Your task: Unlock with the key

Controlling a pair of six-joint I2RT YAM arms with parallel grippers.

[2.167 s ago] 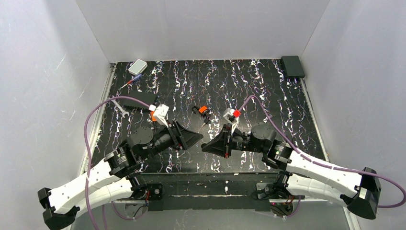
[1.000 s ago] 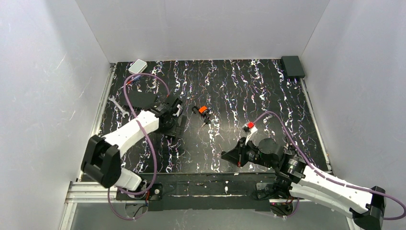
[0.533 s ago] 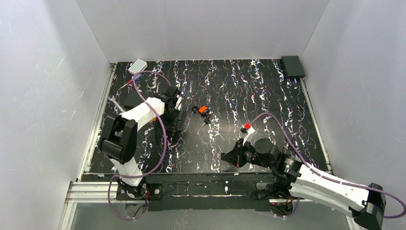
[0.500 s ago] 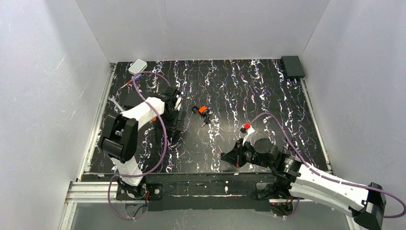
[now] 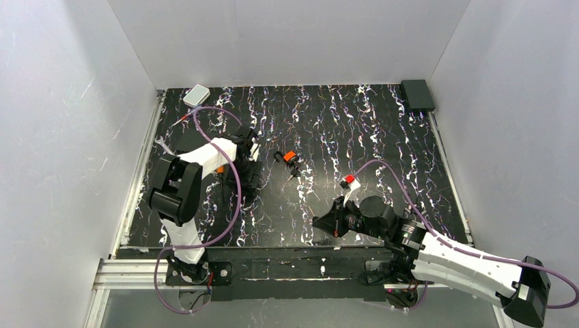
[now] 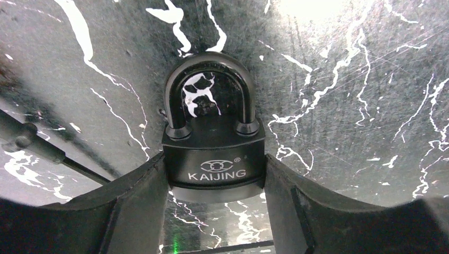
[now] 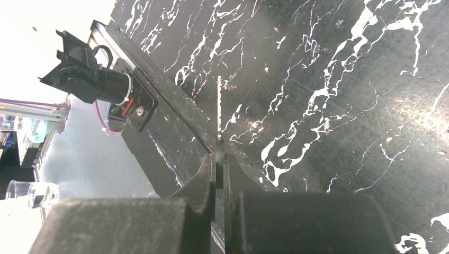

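Note:
A dark padlock (image 6: 214, 145) marked KAIJING lies flat on the black marbled table, shackle pointing away. My left gripper (image 6: 214, 177) is closed on the padlock's body, one finger pressed against each side. In the top view this gripper (image 5: 247, 180) is left of centre and hides the padlock. My right gripper (image 7: 219, 156) is shut on the key (image 7: 219, 111): its black head is pinched between the fingers and its thin metal blade sticks straight out. In the top view the right gripper (image 5: 319, 222) hovers near the table's front edge, well apart from the padlock.
A stubby orange-and-black cylinder (image 5: 289, 156) lies mid-table, right of my left gripper. A white box (image 5: 196, 94), a blue-and-red-handled screwdriver (image 5: 183, 118) and a wrench (image 5: 162, 145) lie at the far left. A black box (image 5: 417, 94) sits in the far right corner.
My left arm has unfolded and reached forward, its gripper settling round the padlock. My right arm has drawn back toward the front edge with the key still held.

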